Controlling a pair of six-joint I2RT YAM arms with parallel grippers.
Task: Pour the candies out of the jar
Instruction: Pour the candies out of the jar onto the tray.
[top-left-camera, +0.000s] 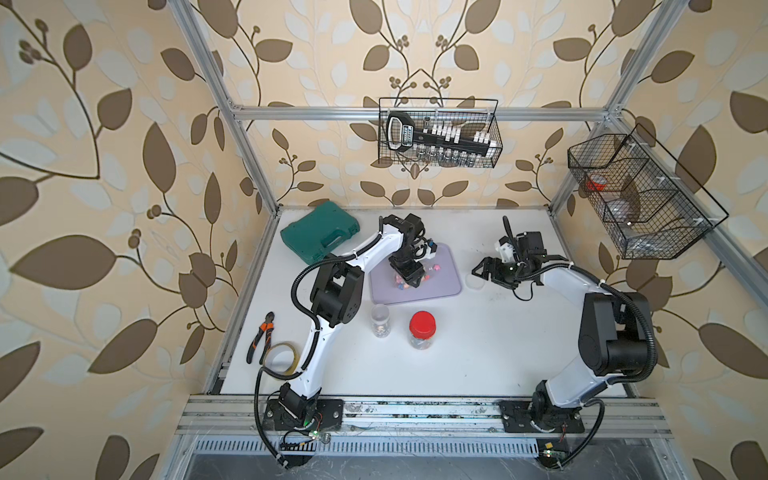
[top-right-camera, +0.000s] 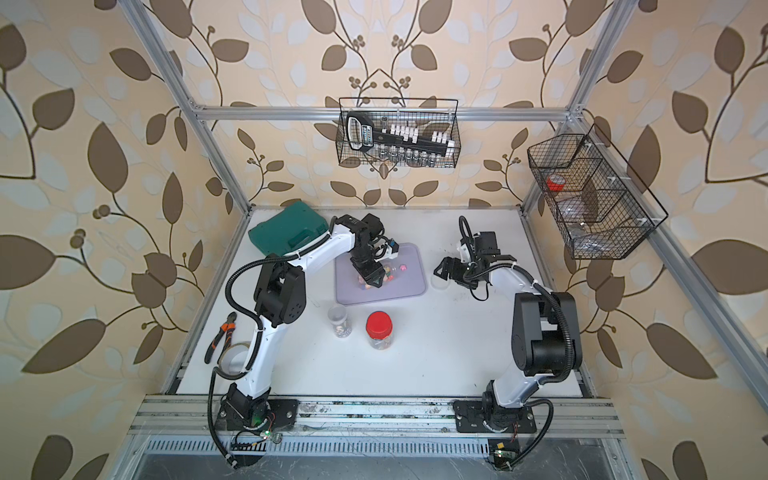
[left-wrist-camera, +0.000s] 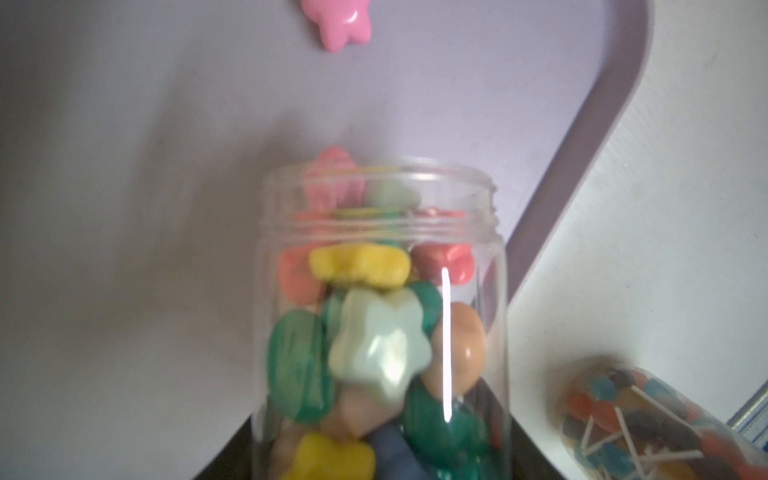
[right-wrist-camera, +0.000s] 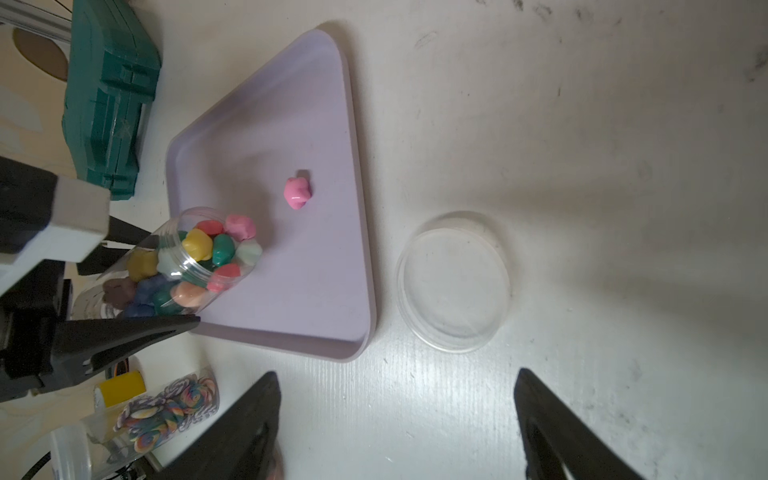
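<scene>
At the far left of the bench (top-left-camera: 457, 365) you have orange-handled pliers (top-left-camera: 259, 336) lying against a tape roll (top-left-camera: 279, 357), and a green case (top-left-camera: 319, 237) sits towards the back corner.

Next comes your left claw (top-left-camera: 409, 279), closed on the clear jar (right-wrist-camera: 183, 266). It holds the jar tipped over the lilac tray (right-wrist-camera: 324, 291), with the open mouth low and facing the tray floor. The candies (left-wrist-camera: 380, 353), in pink, yellow, green, pale mint and orange, are mostly inside the jar and crowd right up to its mouth. One pink piece (right-wrist-camera: 297, 192) lies alone on the tray, apart from the mouth.

In front of the tray stand two more jars. The open jar (top-left-camera: 380, 320) holds swirled multicoloured candies, and the red-lidded jar (top-left-camera: 422, 330) is just to its right.

Right of the tray, a clear lid (right-wrist-camera: 453, 282) lies flat on the bench just beside the tray's edge. Your right claw (right-wrist-camera: 397, 372) hovers near that lid with its fingers spread wide and nothing between them.
</scene>
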